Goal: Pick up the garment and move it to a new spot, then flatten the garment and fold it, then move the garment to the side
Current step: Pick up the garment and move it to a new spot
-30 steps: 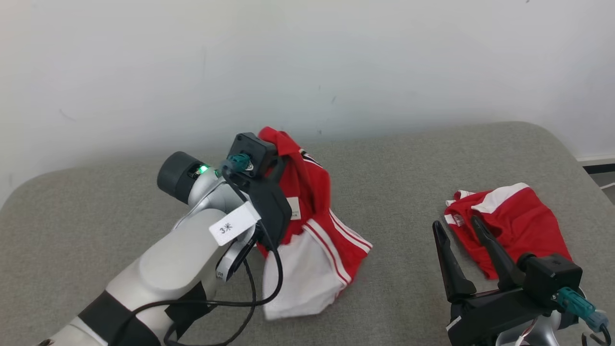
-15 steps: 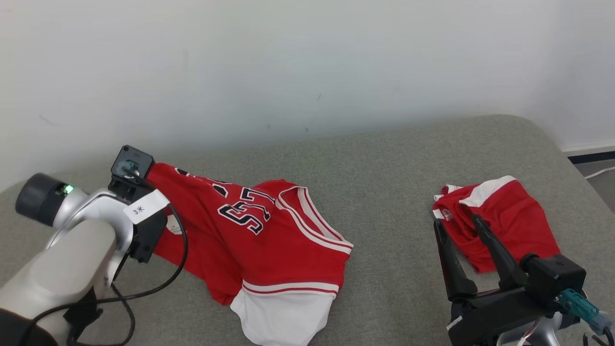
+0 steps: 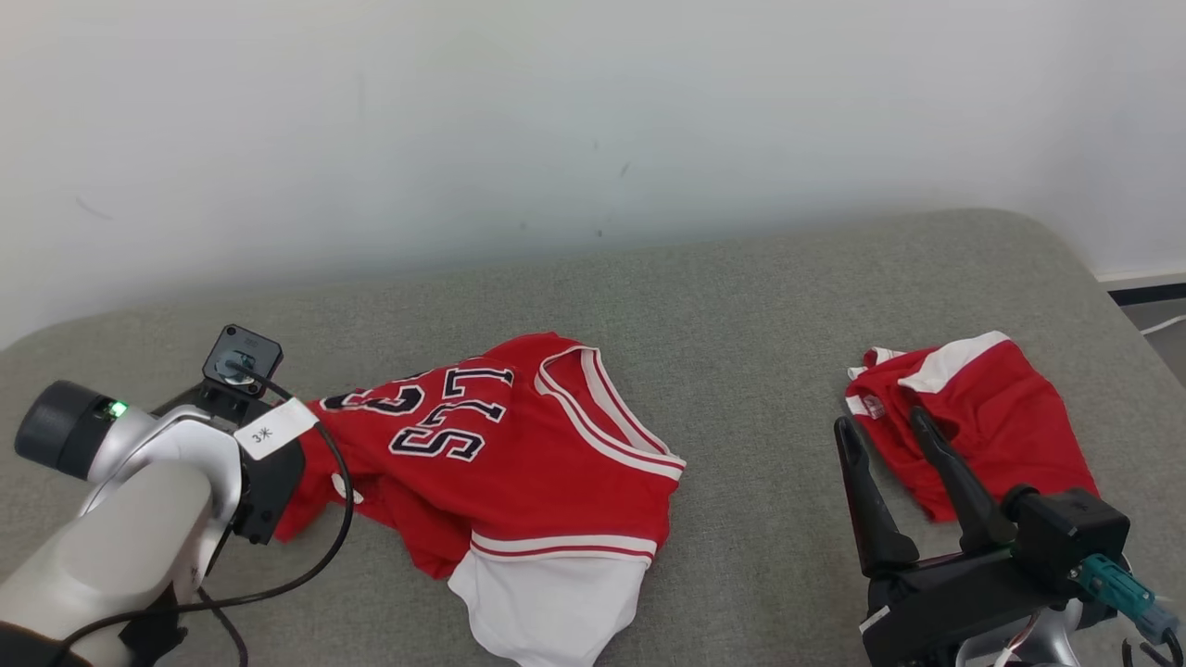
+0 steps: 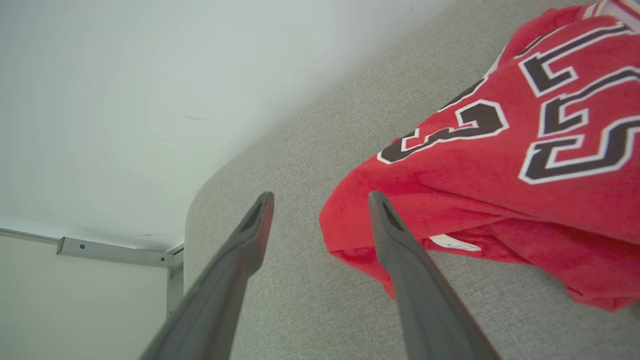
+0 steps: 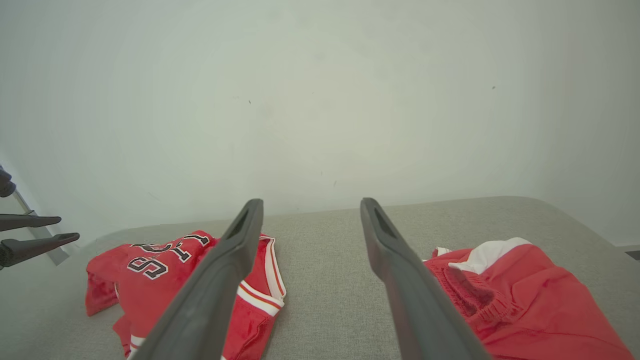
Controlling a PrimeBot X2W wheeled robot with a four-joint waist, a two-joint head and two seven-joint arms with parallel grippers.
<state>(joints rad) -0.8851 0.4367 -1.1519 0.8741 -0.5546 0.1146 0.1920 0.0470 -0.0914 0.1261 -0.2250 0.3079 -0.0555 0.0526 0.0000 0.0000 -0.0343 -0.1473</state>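
The garment (image 3: 519, 463), a red jersey with dark numerals and white trim, lies crumpled on the grey padded surface (image 3: 760, 306). In the left wrist view my left gripper (image 4: 320, 200) is open, its right finger (image 4: 400, 250) just in front of the garment's (image 4: 500, 165) red corner, with nothing between the jaws. From the right wrist view the left gripper (image 5: 69, 227) sits at the far left, beside the garment (image 5: 165, 270). My right gripper (image 3: 879, 422) stands open and empty at the lower right.
Red shorts (image 3: 982, 417) with a white band lie crumpled at the right, just past the right gripper's fingertips (image 5: 255, 205). A pale wall rises behind the surface. The surface's rounded left corner (image 4: 200, 200) is close to the left gripper.
The left gripper has opened and let go of the garment. The garment, first hanging bunched from it, was swept left and spread, and now rests on the surface. The right arm stayed put.
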